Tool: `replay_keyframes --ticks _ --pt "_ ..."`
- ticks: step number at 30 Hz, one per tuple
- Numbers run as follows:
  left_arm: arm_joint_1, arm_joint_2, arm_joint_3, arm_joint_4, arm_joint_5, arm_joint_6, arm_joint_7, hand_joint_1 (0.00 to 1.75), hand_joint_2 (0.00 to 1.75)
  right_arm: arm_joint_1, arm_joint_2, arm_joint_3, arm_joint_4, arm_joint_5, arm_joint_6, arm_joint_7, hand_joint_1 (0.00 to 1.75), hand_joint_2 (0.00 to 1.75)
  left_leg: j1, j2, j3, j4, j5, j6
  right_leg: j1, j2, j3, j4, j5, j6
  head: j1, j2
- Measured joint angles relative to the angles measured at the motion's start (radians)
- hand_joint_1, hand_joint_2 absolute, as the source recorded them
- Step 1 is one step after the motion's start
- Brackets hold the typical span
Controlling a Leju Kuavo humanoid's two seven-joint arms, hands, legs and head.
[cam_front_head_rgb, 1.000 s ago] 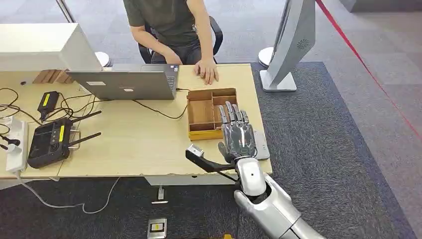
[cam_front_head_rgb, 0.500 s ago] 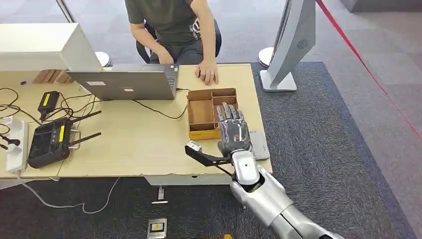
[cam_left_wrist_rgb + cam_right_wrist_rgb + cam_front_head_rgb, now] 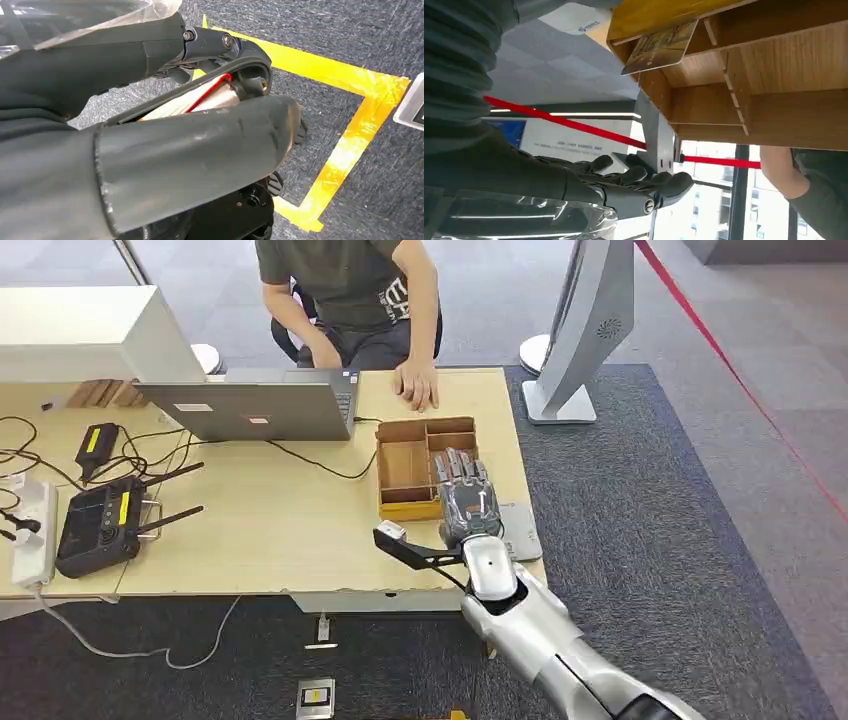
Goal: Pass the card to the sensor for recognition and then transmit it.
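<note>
Reaching over the near right corner of the light wooden table (image 3: pixel 260 530), the robot's right hand (image 3: pixel 467 502) is held flat, palm down, with its dark fingers (image 3: pixel 458 468) stretched out side by side and a bit apart. Nothing is in that hand. The fingertips are over the near right part of the brown wooden box with little compartments (image 3: pixel 405 465). In the right wrist view the same fingers (image 3: pixel 634 177) are straight and loose, just beside the box (image 3: pixel 774 75).

A picture card with rounded corners (image 3: pixel 659 47) leans in one compartment of the box, near its edge, and sticks out past the wall. The hand is close to it but not touching it.

A flat grey pad (image 3: pixel 520 530) lies on the table just beside the hand, at the table's right edge.

The left hand (image 3: pixel 190 150) hangs low over dark carpet with yellow tape lines (image 3: pixel 350 145). Its fingers are open.

A person in a dark shirt (image 3: pixel 350 280) sits at the far side, with 1 hand (image 3: pixel 415 385) resting on the table near the box. A grey laptop (image 3: pixel 250 405) stands to the left of the box, and a black box with antennas (image 3: pixel 100 525) lies further left, among black cables
</note>
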Motion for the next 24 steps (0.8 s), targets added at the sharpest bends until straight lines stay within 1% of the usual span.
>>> replay_keyframes --ticks 13,24 --pt "0.001 0.000 0.004 0.000 0.007 0.006 0.009 0.00 0.00 -0.032 0.018 0.005 0.121 0.001 -0.008 -0.002 0.00 1.75 0.000 0.000 0.000 0.000 0.000 0.000 0.000 0.000 0.000 0.000 0.000 0.000 0.000 0.000" --pt "0.002 0.000 0.009 0.000 0.014 0.004 0.008 0.00 0.00 -0.074 0.016 0.009 0.200 -0.011 0.014 -0.010 0.00 1.75 0.000 0.000 0.000 0.000 0.000 0.000 0.000 0.000 0.000 0.000 0.000 0.000 0.000 0.000"
